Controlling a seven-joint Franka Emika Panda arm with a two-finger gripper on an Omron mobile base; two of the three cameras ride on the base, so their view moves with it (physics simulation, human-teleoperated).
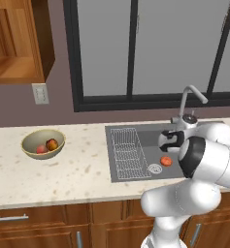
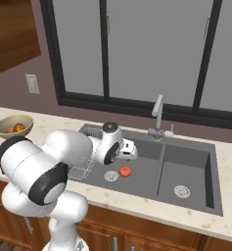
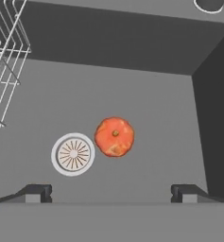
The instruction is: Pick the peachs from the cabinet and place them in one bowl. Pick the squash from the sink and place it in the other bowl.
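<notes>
The squash [image 3: 114,136], a small orange lump, lies on the floor of the sink's [image 1: 136,133] left basin next to a round drain [image 3: 73,154]. My gripper [image 3: 111,193] hangs open straight above it, fingers wide apart and holding nothing, well clear of the fruit. From the base, the hand [image 1: 169,141] hovers over the squash [image 1: 166,161]. Two peachs [image 1: 52,144] [image 1: 41,149] rest in the pale tan bowl [image 1: 34,138] on the counter to the left. The cabinet [image 1: 19,43] is on the wall at upper left, with its door open. The other bowl is out of view.
A wire rack [image 1: 128,150] fills the left part of the basin, close beside the squash. The curved silver tap [image 1: 188,97] rises behind the hand. A second basin [image 2: 183,171] lies to the right, behind a dividing wall. The speckled counter [image 1: 77,169] runs left of the sink.
</notes>
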